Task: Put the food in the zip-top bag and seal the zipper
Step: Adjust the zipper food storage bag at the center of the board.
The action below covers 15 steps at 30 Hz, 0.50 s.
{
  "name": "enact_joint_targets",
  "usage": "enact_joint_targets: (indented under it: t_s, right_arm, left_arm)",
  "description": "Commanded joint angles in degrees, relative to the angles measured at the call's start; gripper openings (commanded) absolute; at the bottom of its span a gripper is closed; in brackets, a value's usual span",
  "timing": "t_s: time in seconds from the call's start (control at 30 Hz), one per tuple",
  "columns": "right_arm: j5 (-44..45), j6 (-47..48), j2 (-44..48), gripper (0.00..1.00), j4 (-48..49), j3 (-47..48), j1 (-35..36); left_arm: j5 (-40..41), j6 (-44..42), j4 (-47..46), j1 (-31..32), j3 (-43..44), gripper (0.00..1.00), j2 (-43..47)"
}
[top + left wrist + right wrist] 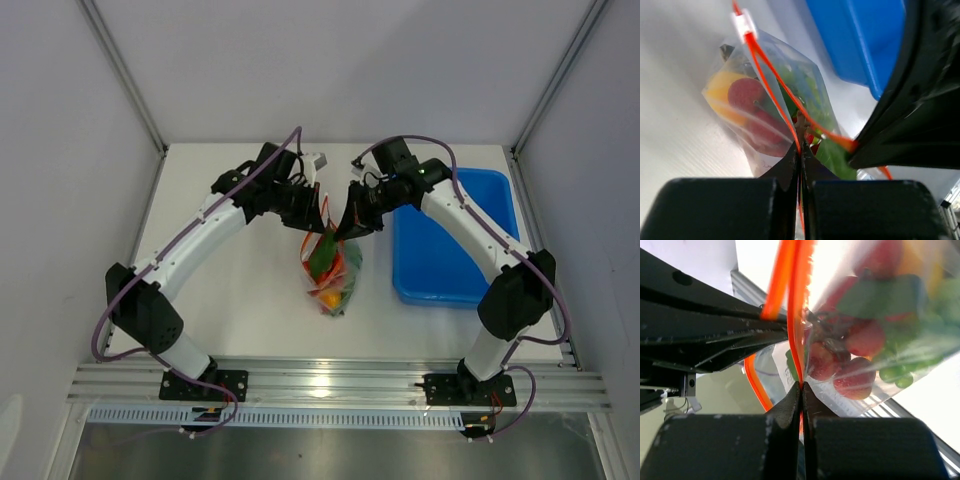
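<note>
The clear zip-top bag hangs at the table's middle with the toy food inside: yellow mango, red pieces, green pieces, cherry tomatoes, green grapes. My left gripper is shut on the bag's orange-red zipper; its fingertips pinch the strip. My right gripper is shut on the same zipper from the other side, just right of the left one. Both hold the bag's mouth up.
A blue plastic tub stands right of the bag and also shows in the left wrist view. A white slider tab sits on the zipper's far end. Grey walls close the table's left, back and right.
</note>
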State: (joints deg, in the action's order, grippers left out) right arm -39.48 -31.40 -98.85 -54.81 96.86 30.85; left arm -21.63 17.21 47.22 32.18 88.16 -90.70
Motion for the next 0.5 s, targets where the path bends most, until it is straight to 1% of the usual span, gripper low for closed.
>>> enact_joint_targets:
  t_s: [0.0, 0.1, 0.2, 0.3, 0.33, 0.37, 0.4, 0.43, 0.47]
  right_arm:
    - [-5.2, -0.5, 0.0, 0.00, 0.6, 4.3, 1.9]
    - [-4.6, -2.5, -0.1, 0.00, 0.8, 5.1, 2.3]
    - [-3.3, -6.1, -0.3, 0.00, -0.4, 6.4, 2.0]
    - [-4.0, -9.3, -0.1, 0.00, 0.3, 6.7, 1.9]
    - [-4.2, -9.7, -0.1, 0.03, 0.5, 6.6, 1.9]
    - [-4.1, -9.6, -0.2, 0.17, 0.1, 6.3, 2.0]
    - [-4.2, -9.4, -0.2, 0.24, -0.3, 6.0, 2.0]
    - [-4.5, -8.9, -0.4, 0.27, -0.6, 4.7, 2.0]
    - [-4.7, -8.0, -0.2, 0.35, -0.4, 3.9, 2.1]
  left_arm:
    - [-7.5, -6.0, -2.3, 0.1, 5.2, 0.00, 0.1]
    - [-8.7, -9.7, -0.4, -0.1, 7.6, 0.00, -0.8]
    - [-11.2, -8.5, -1.0, -1.2, 7.4, 0.01, -1.4]
    - [-12.2, -8.9, -0.9, -1.2, 6.2, 0.01, -1.8]
    - [-12.7, -8.6, -1.6, -1.2, 5.9, 0.01, -1.9]
    - [-13.4, -8.5, -2.1, -1.2, 5.3, 0.01, -1.8]
    - [-15.2, -8.3, -2.7, -1.2, 4.7, 0.01, -1.8]
    - [-15.8, -8.2, -3.6, -1.2, 3.6, 0.01, -1.9]
    - [-16.2, -8.0, -3.7, -1.2, 3.2, 0.01, -2.1]
